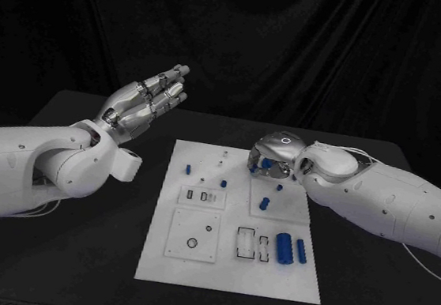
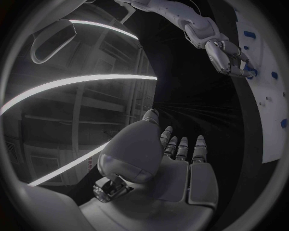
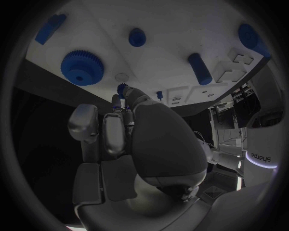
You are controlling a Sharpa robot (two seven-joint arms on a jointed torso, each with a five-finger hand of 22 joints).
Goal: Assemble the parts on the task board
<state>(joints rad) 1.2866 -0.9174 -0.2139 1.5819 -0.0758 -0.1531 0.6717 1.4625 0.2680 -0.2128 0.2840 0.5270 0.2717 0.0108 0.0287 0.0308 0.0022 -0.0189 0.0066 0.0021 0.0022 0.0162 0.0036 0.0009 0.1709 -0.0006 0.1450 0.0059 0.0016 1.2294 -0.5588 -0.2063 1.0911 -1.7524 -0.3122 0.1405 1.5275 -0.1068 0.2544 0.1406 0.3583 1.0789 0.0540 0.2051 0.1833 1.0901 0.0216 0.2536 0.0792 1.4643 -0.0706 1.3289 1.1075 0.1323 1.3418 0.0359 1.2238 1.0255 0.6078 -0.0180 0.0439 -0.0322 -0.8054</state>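
My right hand (image 1: 274, 156) is down at the task board's (image 1: 224, 275) far end, fingertips pinching a small blue gear (image 3: 122, 88). I'd lower it squarely onto its peg. My left hand (image 1: 146, 102) hovers open, holding nothing, beside the board.

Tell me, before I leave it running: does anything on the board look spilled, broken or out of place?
Nothing stands out. The task board lies flat, blue parts rest on it, and the right robot hand works at its far edge.
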